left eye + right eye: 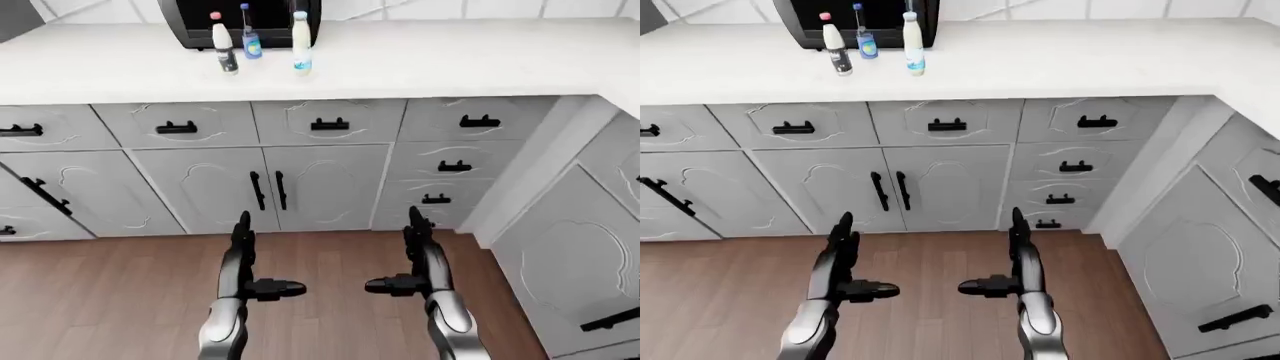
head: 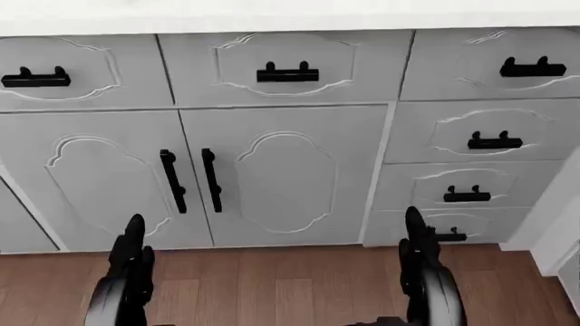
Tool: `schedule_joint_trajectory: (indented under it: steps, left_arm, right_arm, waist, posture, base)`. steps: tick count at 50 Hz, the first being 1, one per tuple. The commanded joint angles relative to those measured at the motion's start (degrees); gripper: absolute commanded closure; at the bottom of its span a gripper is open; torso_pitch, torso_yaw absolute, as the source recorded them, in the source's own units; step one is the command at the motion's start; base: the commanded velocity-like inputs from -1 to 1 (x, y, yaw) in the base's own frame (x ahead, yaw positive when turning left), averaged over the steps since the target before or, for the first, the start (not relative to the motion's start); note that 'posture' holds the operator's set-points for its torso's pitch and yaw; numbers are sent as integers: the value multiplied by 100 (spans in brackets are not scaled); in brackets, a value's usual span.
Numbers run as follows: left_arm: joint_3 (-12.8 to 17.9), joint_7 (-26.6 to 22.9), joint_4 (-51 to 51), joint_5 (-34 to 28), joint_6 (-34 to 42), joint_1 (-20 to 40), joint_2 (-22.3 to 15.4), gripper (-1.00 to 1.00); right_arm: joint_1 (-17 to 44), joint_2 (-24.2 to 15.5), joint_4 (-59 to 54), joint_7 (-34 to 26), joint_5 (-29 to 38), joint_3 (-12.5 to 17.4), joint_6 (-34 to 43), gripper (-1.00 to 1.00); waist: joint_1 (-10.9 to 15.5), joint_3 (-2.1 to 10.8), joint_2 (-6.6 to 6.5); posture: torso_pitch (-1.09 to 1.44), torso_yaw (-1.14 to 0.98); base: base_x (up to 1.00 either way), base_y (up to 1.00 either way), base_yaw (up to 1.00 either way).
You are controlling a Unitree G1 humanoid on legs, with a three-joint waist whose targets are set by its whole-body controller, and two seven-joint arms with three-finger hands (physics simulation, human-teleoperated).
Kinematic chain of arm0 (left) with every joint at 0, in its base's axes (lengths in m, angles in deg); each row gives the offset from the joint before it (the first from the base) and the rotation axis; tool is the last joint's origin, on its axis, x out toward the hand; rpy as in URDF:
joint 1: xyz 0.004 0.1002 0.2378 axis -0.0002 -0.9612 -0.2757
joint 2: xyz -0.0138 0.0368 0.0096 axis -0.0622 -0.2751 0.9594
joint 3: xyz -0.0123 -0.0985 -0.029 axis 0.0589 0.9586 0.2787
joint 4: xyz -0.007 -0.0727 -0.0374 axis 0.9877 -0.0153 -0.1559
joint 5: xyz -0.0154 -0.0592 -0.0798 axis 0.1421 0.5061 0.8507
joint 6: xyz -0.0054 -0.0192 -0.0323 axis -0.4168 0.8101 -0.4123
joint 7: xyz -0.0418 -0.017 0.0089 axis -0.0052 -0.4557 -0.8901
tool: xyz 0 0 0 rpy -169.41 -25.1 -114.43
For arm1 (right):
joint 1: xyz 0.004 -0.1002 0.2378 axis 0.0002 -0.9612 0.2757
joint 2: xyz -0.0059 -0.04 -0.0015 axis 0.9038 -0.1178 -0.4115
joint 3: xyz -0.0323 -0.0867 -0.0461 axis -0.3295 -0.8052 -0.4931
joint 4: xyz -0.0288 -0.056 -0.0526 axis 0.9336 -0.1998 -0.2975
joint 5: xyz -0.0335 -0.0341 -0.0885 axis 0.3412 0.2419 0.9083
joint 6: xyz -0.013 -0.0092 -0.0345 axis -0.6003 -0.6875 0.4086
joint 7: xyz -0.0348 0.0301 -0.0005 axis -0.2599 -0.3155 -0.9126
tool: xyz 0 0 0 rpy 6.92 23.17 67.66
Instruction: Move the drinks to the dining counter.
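Note:
Three drink bottles stand on the white counter (image 1: 420,64) at the top left of the left-eye view: a white bottle with a pink cap (image 1: 223,49), a small blue bottle with a blue cap (image 1: 250,39) and a taller white bottle with a blue label (image 1: 301,43). My left hand (image 1: 250,262) and right hand (image 1: 410,259) are low over the wooden floor, far below the bottles. Both hands are open and empty, fingers pointing up and thumbs turned inward.
A black appliance (image 1: 190,19) stands on the counter behind the bottles. Grey cabinet doors (image 1: 265,187) and drawers (image 1: 455,165) with black handles run under the counter. A second cabinet run (image 1: 575,255) comes down the right side, forming a corner. Brown wooden floor (image 1: 110,292) lies below.

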State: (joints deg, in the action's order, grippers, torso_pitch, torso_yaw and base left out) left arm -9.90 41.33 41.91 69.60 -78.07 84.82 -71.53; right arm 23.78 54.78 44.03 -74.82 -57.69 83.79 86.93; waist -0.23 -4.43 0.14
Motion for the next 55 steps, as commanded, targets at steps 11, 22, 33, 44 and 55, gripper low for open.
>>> schedule_joint_trajectory:
  steps: [11,22,33,44,55]
  left_arm:
    - [-149,-68,1150,-65,53,132,20,-100]
    - [301,-82,2552,185,1892,1065,-264,-100]
    - [531,97,3128,432,2922,1805,-528,-100]
    - [500,115,3031,396,2968,1964,-588,-100]
    - [447,141,2913,350,3341,2589,-678,-100]
  right_arm:
    - [473,-16,433,51,79,-90,-154,-100]
    - [1044,-164,1576,96,-46,175,1083,-100]
    - [1465,-326,2376,57,-190,311,1720,-100]
    - [1552,-400,2489,168,-585,469,1971,-100]
    - [1571,-580,2622,216,-508,693,1974,-100]
  waist:
    - [53,434,25]
    - [48,543,10]
    - [-27,492,335]
    - [236,367,-513]
    - [223,202,8]
  posture:
    - [0,0]
    - [0,0]
    - [0,0]
    - [0,0]
    - [0,0]
  base:
    - [0,0,0]
    - [0,0,0]
    - [0,38,0]
    - [0,36,55]
    - [27,-17,18]
